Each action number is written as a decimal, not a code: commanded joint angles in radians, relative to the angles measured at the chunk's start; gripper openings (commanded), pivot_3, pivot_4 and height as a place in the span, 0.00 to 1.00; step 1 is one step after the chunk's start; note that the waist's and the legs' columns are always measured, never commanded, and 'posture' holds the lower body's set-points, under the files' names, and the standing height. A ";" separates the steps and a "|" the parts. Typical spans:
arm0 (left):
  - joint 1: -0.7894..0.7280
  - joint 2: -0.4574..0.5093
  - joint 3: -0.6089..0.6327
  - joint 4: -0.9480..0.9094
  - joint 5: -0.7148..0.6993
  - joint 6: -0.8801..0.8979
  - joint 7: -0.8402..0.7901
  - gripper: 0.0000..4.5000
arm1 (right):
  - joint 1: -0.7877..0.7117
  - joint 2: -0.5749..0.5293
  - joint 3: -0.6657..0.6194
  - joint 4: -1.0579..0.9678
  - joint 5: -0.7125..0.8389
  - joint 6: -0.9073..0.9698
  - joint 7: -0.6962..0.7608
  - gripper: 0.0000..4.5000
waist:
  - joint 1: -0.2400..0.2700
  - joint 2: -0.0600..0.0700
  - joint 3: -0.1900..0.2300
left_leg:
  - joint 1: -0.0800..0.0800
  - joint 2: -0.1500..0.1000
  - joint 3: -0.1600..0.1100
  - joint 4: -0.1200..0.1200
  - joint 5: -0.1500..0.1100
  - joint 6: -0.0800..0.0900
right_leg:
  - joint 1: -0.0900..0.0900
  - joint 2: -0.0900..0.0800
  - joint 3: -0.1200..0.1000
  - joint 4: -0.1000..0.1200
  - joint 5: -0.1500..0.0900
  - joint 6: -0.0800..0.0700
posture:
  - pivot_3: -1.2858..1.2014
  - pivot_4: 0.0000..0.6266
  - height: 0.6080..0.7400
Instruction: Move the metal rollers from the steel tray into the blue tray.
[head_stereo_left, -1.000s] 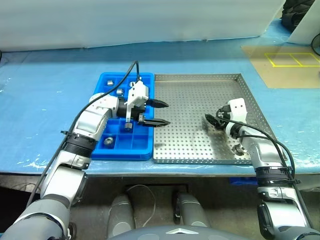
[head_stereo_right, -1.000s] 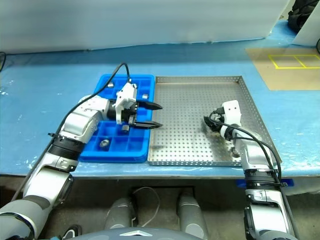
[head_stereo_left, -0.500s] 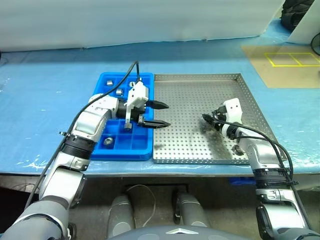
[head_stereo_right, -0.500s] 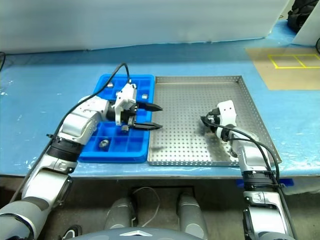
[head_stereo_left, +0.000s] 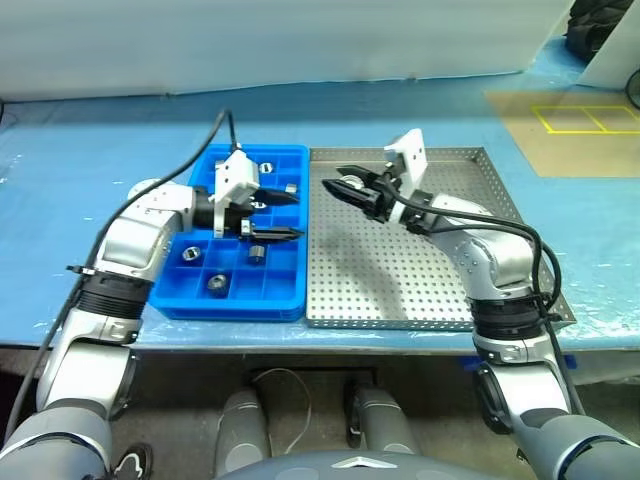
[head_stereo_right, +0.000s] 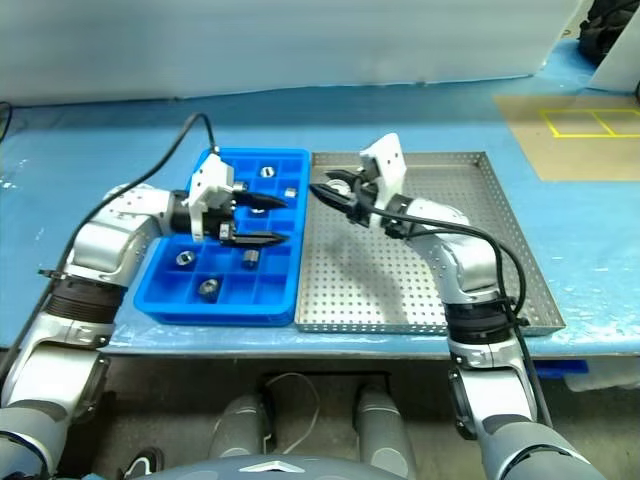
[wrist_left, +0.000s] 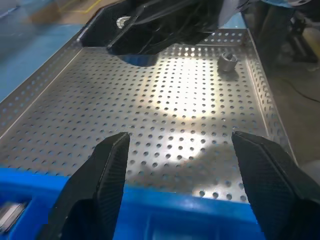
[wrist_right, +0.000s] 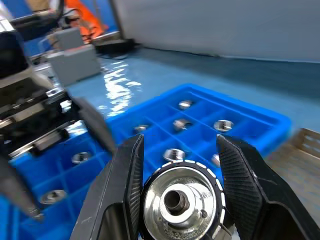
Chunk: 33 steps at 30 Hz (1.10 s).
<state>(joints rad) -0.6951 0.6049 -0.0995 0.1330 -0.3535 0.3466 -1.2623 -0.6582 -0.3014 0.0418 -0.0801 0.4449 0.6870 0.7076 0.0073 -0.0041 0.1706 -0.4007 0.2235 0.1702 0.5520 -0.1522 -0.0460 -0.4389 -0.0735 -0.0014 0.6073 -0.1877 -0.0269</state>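
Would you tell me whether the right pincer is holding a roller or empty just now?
Holding one: the right pincer is shut on a metal roller, its black fingers pressed on either side, beside the blue tray.

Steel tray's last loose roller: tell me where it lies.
The small shiny metal roller lies on the grey perforated steel tray, by a rim, in the left wrist view.

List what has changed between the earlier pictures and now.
The right gripper, earlier low at the steel tray's near right part, has lifted and swung toward the blue tray, shut on a metal roller. The left gripper pulled back from the trays' shared edge to over the blue tray, fingers still open. Both trays, the rollers in the compartments and one roller left in the steel tray stayed put.
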 joint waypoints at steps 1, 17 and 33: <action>0.026 0.050 0.079 -0.067 -0.021 0.019 0.043 0.77 | -0.057 0.012 0.069 0.062 -0.004 -0.037 0.086 0.41 | 0.014 0.000 0.000 | 0.000 0.000 0.000 0.000 0.000 0.000 | 0.000 0.000 0.000 0.000 0.000 0.000 | 0.50 0.24 1.00; 0.317 0.206 0.289 -0.377 -0.120 0.183 0.198 0.77 | -0.178 0.059 0.244 0.240 0.019 0.052 0.391 0.41 | 0.096 0.000 0.000 | 0.000 0.001 -0.005 -0.007 0.003 -0.005 | -0.001 -0.001 -0.007 0.001 -0.001 -0.001 | 0.59 0.24 1.00; 0.275 0.172 0.228 -0.367 -0.133 0.177 0.240 0.77 | -0.317 0.122 0.159 0.634 -0.196 -0.259 0.217 0.41 | 0.116 0.000 0.000 | -0.004 0.001 -0.009 -0.007 0.007 -0.012 | -0.002 -0.001 -0.010 0.002 0.000 -0.003 | 0.57 0.24 1.00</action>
<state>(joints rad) -0.3957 0.7776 0.1254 -0.2348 -0.4828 0.5452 -1.0190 -0.9543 -0.1832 0.2287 0.5720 0.2482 0.4542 0.9270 0.1236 -0.0044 0.1709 -0.4044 0.2240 0.1614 0.5449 -0.1451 -0.0580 -0.4406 -0.0741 -0.0112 0.6089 -0.1878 -0.0296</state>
